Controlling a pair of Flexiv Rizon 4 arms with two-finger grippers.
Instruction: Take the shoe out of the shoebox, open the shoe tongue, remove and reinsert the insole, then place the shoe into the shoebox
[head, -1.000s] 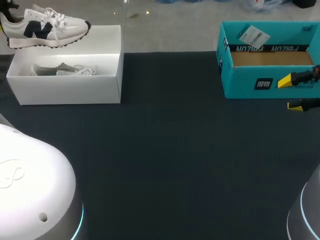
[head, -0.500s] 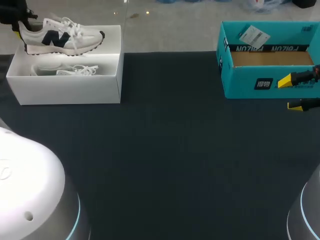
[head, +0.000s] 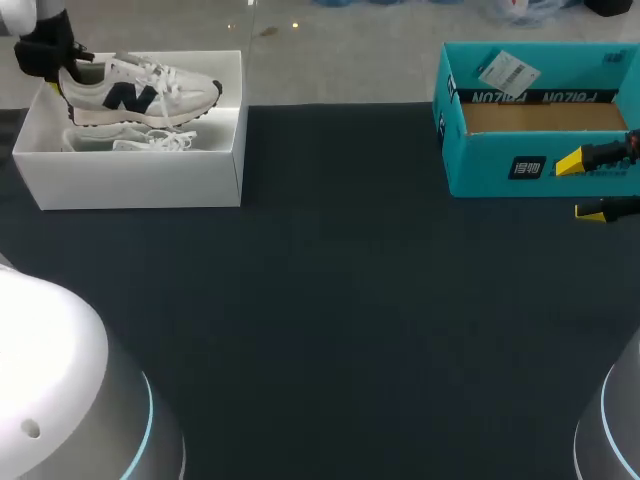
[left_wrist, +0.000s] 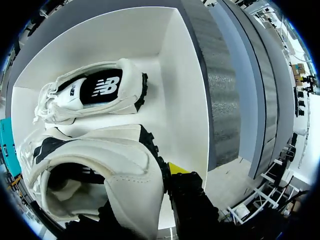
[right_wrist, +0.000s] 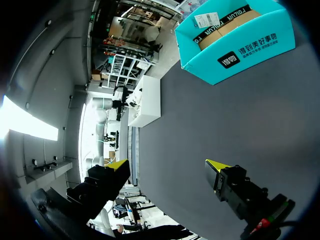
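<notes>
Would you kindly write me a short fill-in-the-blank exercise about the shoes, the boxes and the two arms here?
1. The left jaws grip the held shoe by its ___.
2. A second shoe lies inside the ___ shoebox.
3. The right jaws, beside the teal box, hold nothing and stand ___.
Missing words: heel; white; open.

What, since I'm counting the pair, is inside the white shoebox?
Inside the white shoebox, a second sneaker lies upright on the floor. The left gripper holds the other shoe above it, hiding part of the box floor.
</notes>
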